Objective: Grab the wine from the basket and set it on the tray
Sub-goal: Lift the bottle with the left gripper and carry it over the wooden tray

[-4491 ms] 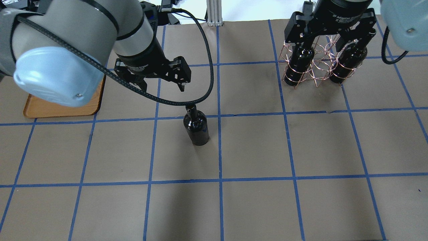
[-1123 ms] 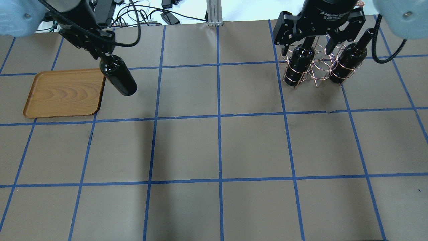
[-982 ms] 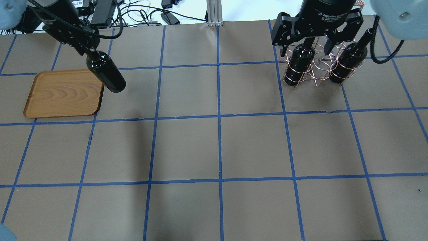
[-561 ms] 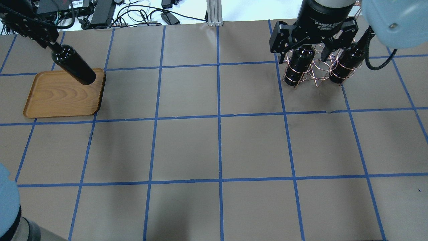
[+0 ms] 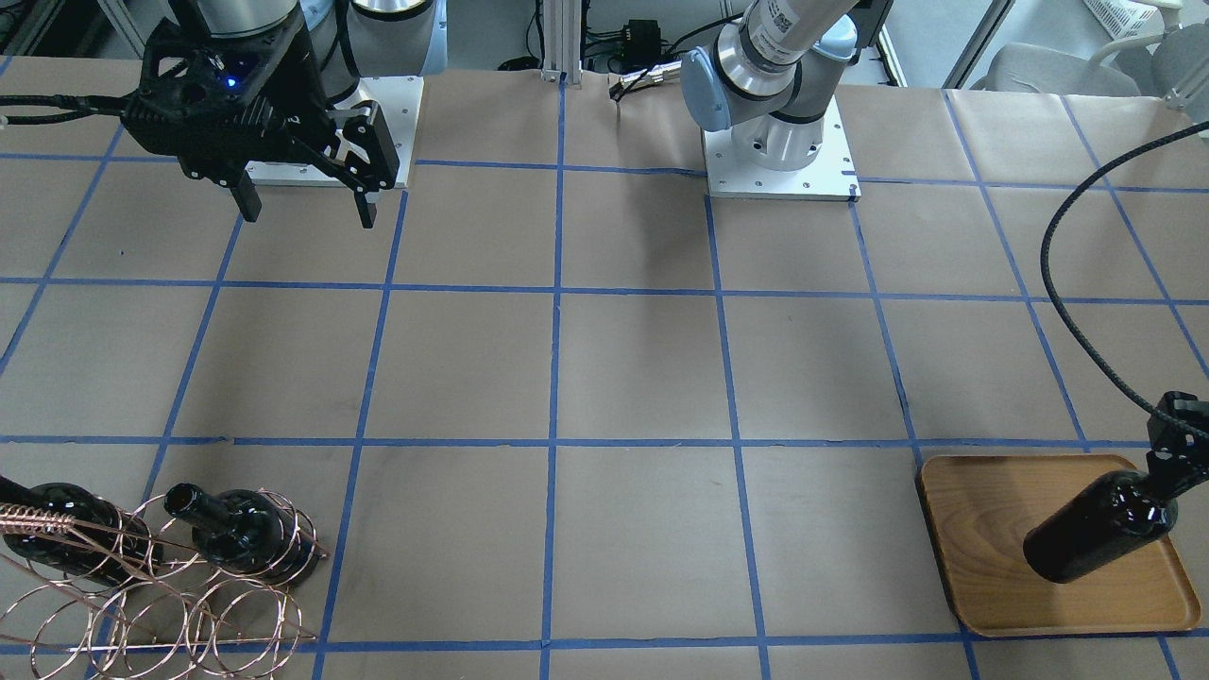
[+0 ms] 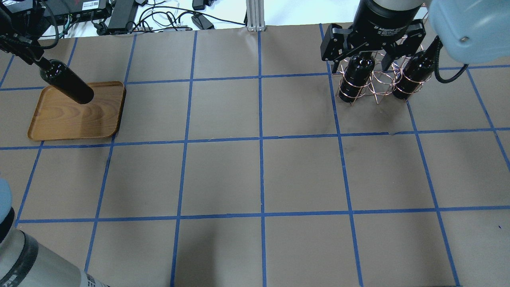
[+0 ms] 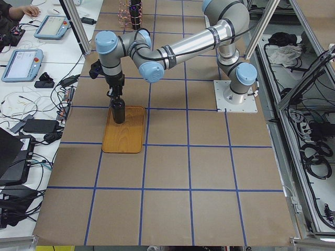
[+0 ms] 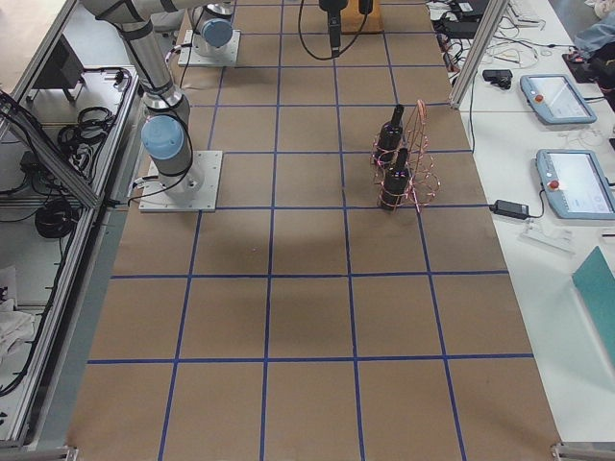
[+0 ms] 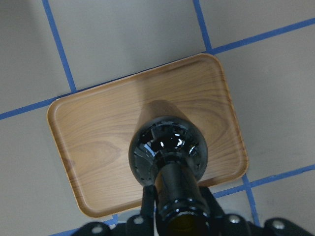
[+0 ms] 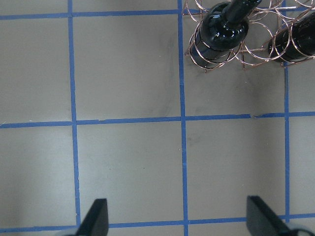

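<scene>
Left hand (image 5: 1169, 451) clamped on bottle (image 5: 1100, 529) neck, bottle over tray (image 5: 982, 491); contact unclear. Right hand (image 5: 308, 215) spread wide above worktop (image 5: 642, 378). Rack (image 5: 142, 604) holds two other bottles (image 5: 236, 534).

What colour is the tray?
Orange-brown wood grain; the tray shows best in the left wrist view.

I read the wine bottle (image 5: 1096, 531) as glossy near-black, the same as the racked bottles (image 6: 356, 77) in the basket (image 5: 38, 517), whose thin wire rings are copper-coloured. The tray (image 6: 99, 119) is orange-brown wood with curved grain and a darker rim. The table (image 6: 223, 175) is dull brown paper gridded with blue tape. The left gripper (image 5: 1169, 469) and right gripper (image 5: 307, 215) are black.
</scene>
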Controlling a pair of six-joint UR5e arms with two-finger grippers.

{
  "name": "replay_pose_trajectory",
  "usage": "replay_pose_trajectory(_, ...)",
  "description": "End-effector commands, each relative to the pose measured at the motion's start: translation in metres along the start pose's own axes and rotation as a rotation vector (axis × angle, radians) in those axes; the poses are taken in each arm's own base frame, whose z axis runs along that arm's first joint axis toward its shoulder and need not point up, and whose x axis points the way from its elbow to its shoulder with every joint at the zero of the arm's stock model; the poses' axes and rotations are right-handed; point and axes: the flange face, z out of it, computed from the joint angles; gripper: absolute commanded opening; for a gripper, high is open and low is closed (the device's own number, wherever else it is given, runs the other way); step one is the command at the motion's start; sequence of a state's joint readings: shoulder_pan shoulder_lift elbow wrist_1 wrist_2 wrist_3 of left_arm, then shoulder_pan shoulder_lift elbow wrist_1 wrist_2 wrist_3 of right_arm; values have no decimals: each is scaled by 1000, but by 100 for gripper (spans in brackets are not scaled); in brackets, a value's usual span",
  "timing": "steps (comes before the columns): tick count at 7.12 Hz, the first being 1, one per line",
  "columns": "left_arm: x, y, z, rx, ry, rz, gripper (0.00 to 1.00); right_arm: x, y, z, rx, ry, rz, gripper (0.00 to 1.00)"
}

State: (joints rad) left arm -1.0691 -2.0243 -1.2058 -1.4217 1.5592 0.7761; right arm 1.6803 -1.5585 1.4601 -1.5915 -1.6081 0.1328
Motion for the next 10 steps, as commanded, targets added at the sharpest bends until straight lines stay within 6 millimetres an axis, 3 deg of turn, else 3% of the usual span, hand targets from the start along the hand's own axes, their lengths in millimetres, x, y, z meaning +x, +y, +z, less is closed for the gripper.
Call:
replay_pose_trajectory(1, -22, 9, 17, -14, 17, -20, 0, 0, -1, 0, 5, -1, 1, 100)
replay_pose_trajectory(3, -26, 10, 24, -22, 22, -26, 0, 0, -1, 0, 5, -3, 3, 100)
replay_pose_trajectory(4, -26, 10, 24, -20, 25, -26, 28, 0, -1, 0, 5, -3, 3, 100)
replay_pose_trajectory(5, -26, 10, 23, -22, 22, -26, 68, 0, 0, 0, 3, -2, 1, 100)
replay_pose_trajectory(7, -25, 13, 15, -23, 6, -37, 95, 0, 0, 0, 3, -2, 3, 100)
replay_pose_trajectory(9, 5, 23, -26, -29, 6, -52, 100, 0, 0, 0, 3, -4, 3, 100)
replay_pose_trajectory(10, 39, 36, -62, -60, 39, -203, 100, 0, 0, 0, 3, -2, 3, 100)
